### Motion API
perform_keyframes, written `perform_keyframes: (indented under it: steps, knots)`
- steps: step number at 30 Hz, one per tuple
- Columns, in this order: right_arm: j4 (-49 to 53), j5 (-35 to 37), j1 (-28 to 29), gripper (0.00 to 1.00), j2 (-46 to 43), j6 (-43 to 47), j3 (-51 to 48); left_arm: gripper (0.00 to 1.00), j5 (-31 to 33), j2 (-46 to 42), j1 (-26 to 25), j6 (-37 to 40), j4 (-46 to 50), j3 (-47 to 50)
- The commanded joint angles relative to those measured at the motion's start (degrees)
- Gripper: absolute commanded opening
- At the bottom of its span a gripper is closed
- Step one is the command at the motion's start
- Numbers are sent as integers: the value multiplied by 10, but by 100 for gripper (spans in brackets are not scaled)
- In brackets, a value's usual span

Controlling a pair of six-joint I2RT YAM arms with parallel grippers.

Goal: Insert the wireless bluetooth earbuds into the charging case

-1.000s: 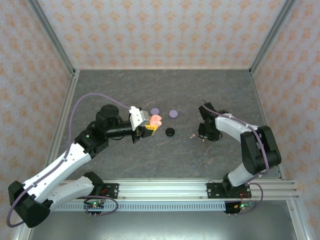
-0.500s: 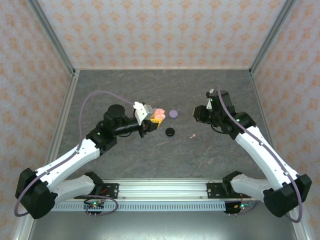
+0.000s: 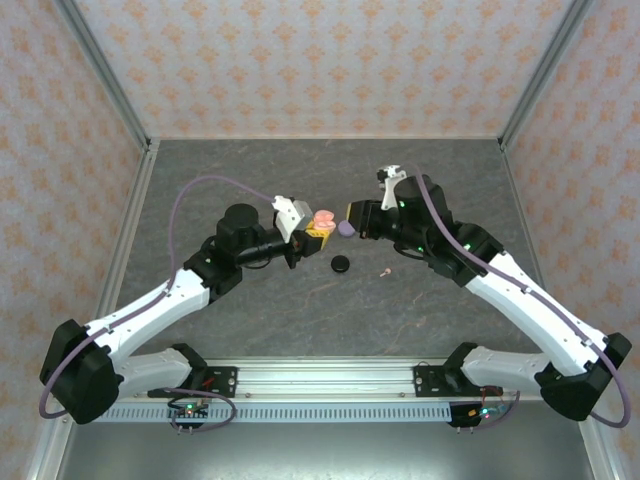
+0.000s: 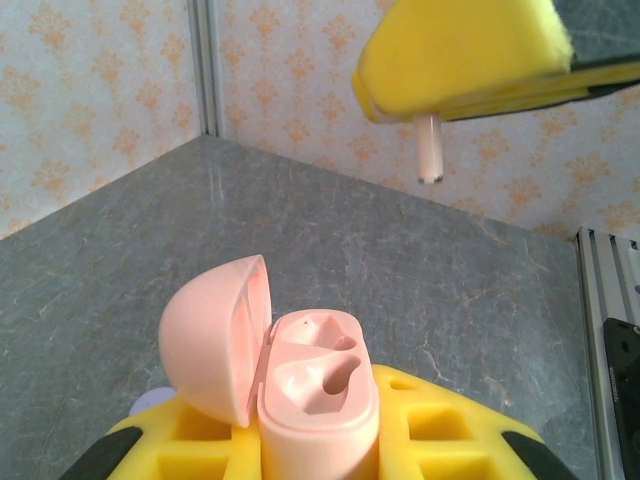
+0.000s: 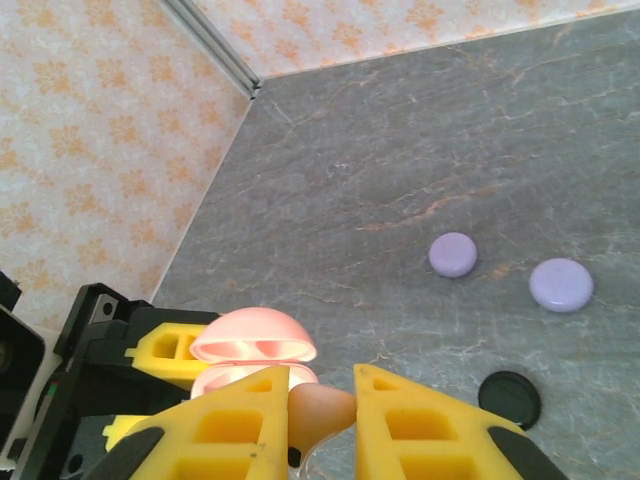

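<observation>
A pale pink earbud is pinched between the two yellow fingers of the right hand, which is clenched on it. In the left wrist view the bud's stem pokes down below those pads, above the charging case and clear of it, not touching.

The case is pale pink, upright and open. Its domed lid is swung back on the hinge, and its two moulded wells face up. The left hand grasps the case by its lower body, with yellow fingers on either side, and holds it up off the desk. From above, the two hands meet just beside each other, the right hand's tips close to the case's right side.

A second pink earbud lies on the desk, well to the right of the case and nearer the arms' bases. A black puck sits on the desk near the case, on the side toward the bases. Two lilac pucks rest on the desk beyond the case in the right wrist view, apart from each other.
</observation>
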State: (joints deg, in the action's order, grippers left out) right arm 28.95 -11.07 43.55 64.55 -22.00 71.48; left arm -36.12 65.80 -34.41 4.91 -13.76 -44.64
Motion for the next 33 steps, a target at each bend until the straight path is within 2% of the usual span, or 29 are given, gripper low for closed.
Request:
perform_keyframes:
  steps: [1,11,33]
  knots:
    - [-47,30,18,18,14,8,15,0,9,-1,-1,-11,-26,-21]
    - [-70,28,34,18,65,14,25,0,8,-5,-1,-12,-19,-22]
    - [-50,7,35,18,45,5,-18,0,21,1,-1,-26,-31,-21]
